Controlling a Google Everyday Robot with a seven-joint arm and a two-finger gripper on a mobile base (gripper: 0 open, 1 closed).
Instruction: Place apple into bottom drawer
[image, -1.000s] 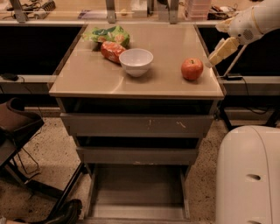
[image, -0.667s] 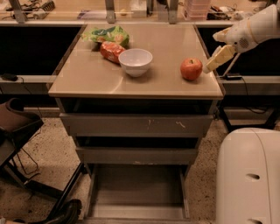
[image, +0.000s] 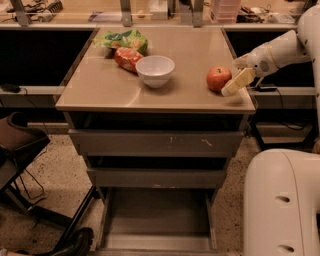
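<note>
Landmark for all positions: white bowl (image: 155, 70), upright on the cabinet top (image: 100, 92).

Left of and behind the bowl: green bag (image: 122, 39), with a red-orange snack bag (image: 126, 57) touching or nearly touching the bowl's rim. Neither belongs to the task.

Right of the bowl, well apart from it: apple (image: 218, 78), sitting free near the top's right front corner. Red skin, with paler yellow toward its top.

Further right of the bowl, just beside the apple's right flank: gripper (image: 231, 87), angled down and inward from the white arm. I cannot tell whether it touches the fruit, but it is fully open. No grasp on anything is evident.

Straight down from the bowl, at the foot of the cabinet: bottom drawer (image: 157, 220), pulled out, grey floor exposed. The two drawers above it look shut.

Handling judgement (from appearance only):
- Apple is likely firm and moderately heavy for its size, so it should not deform under a pinch.
- Its skin is smooth and probably slick, and the round body will roll if nudged sideways, with the table edge close.
- Best hold: across the widest girth, contact faces on opposite sides, centred on the middle, not high near the stem, where it would squirt out.
- It bruises if dropped, so lower it to the drawer floor before release.
</note>
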